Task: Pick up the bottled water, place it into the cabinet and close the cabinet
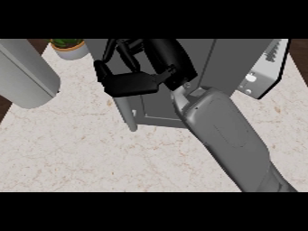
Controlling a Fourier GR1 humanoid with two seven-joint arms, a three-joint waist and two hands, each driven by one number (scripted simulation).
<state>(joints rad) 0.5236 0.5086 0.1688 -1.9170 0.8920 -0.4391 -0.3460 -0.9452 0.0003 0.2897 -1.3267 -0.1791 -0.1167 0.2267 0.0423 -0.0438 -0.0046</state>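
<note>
worktop (63,153): pale beige marble, brown veins
cabinet (230,63): grey
right hand (133,83): black
forearm (230,135): grey
plant (66,43), 11 o'clock: green

We have one view, taken from the robot's head and aimed steeply down at the desk (63,149). It faces away from the robot's body, so the near edge of the desk lies at the bottom. The cabinet (223,63) stands at the far side, cut off by the upper edge. The camera sits close. The right forearm (230,135) enters from the near right and fills much of the frame. A potted plant (69,47) marks the far left corner.
</note>
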